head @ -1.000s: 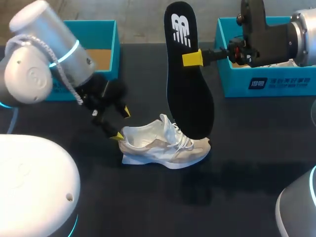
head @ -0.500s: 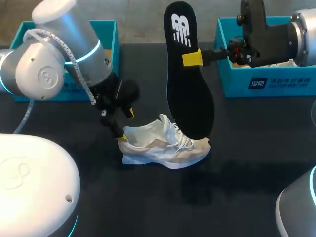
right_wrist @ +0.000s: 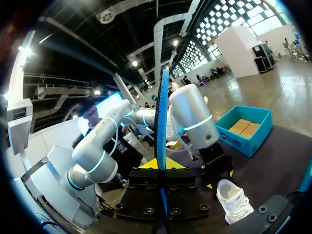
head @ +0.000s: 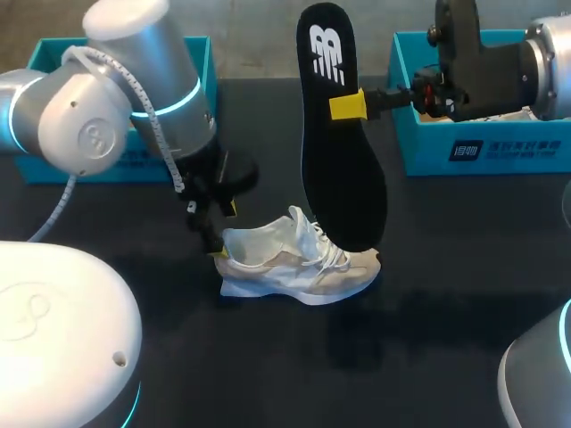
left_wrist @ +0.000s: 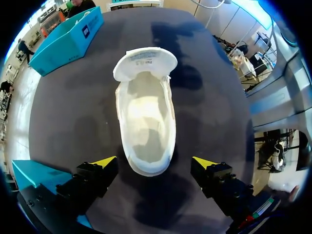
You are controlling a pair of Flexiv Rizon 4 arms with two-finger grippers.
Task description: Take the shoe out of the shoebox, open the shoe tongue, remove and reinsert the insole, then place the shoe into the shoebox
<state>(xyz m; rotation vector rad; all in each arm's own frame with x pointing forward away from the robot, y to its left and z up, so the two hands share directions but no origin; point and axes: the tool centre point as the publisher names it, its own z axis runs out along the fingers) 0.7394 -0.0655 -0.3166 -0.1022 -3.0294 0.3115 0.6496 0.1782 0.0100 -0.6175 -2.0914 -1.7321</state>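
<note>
Scene: two robot arms over a dark counter (head: 446, 303), seen from above and behind
Shoe: one white and beige shoe (head: 299, 260) stands on its sole at the centre of the frame, heel to the left, toe to the right; its tongue (left_wrist: 145, 62) is folded forward toward the toe, and the inside looks bare
Insole: one black insole (head: 339, 152) hangs upright in the upper middle of the frame, narrow logo end up, broad end down in front of the shoe's laces; I cannot tell whether it touches the shoe
Right tool: the right tool (head: 346, 105) comes in from the upper right and is clamped on the insole partway down, a yellow tip pressed to each face
Left tool: the left tool (head: 223, 230) sits at the shoe's heel, left of centre, spread wide and holding nothing; in its wrist view a yellow tip stands to each side of the heel, neither touching
Key relation: the shoe's long axis runs straight ahead of the left tool, heel nearest; the insole's long axis is vertical, crossing the shoe's, so it likely needs tilting broad end first into the opening; the right arm carries it, and the left arm is nearer the heel to steady it
Boxes: two, the upper-left teal box (head: 192, 62) and the upper-right teal box (head: 500, 152); I cannot tell which is base and which is lid
Stage: insole out, and reinsertion is judged to be next
</note>
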